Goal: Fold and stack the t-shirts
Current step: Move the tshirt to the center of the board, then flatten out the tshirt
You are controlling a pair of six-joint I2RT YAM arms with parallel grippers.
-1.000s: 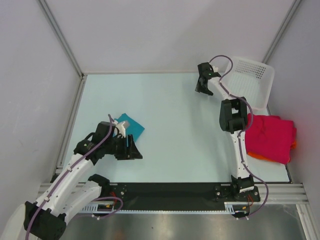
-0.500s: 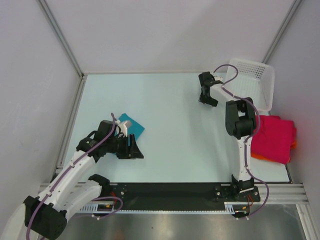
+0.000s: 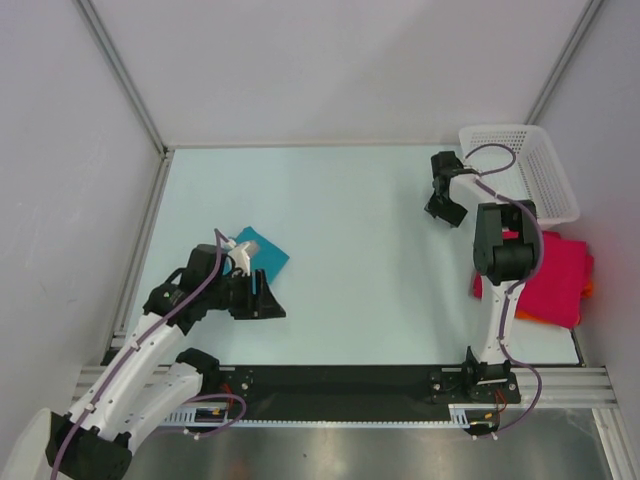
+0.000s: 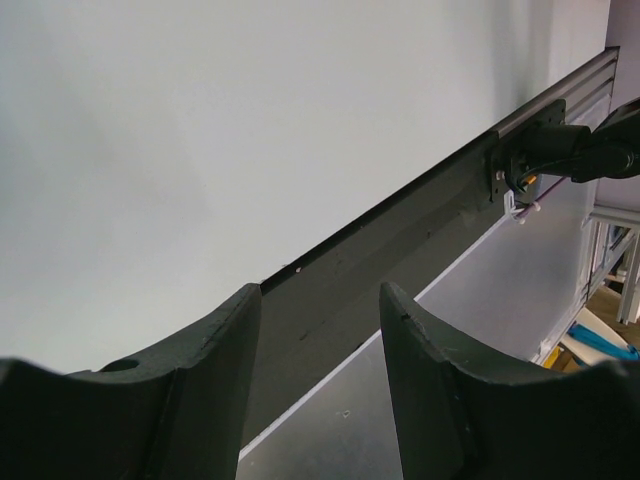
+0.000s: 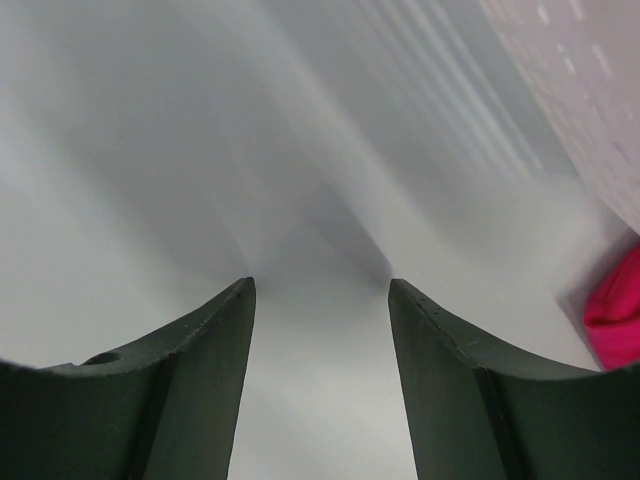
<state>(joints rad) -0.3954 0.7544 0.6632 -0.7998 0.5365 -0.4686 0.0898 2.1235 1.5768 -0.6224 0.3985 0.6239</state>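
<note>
The teal t-shirt (image 3: 268,251) lies folded on the table at the left, and my left arm covers part of it. My left gripper (image 3: 272,302) hovers just in front of it, open and empty; between its fingertips (image 4: 320,300) only the table's near edge shows. The crimson-pink t-shirt (image 3: 552,272) lies folded at the right, on an orange t-shirt that shows only as an edge (image 3: 587,290). My right gripper (image 3: 445,212) stands open and empty over bare table, left of the basket. In the right wrist view the gripper (image 5: 320,285) faces the tabletop, with a corner of the pink shirt (image 5: 615,312) at the right.
A white mesh basket (image 3: 520,170) stands at the back right, above the pink shirt. My right forearm (image 3: 505,250) crosses the pink shirt's left edge. Enclosure walls close the left, back and right sides. A black rail (image 3: 350,380) runs along the near edge.
My right arm has swung to the right, and the white basket has shifted right and turned. The left arm has hardly moved.
</note>
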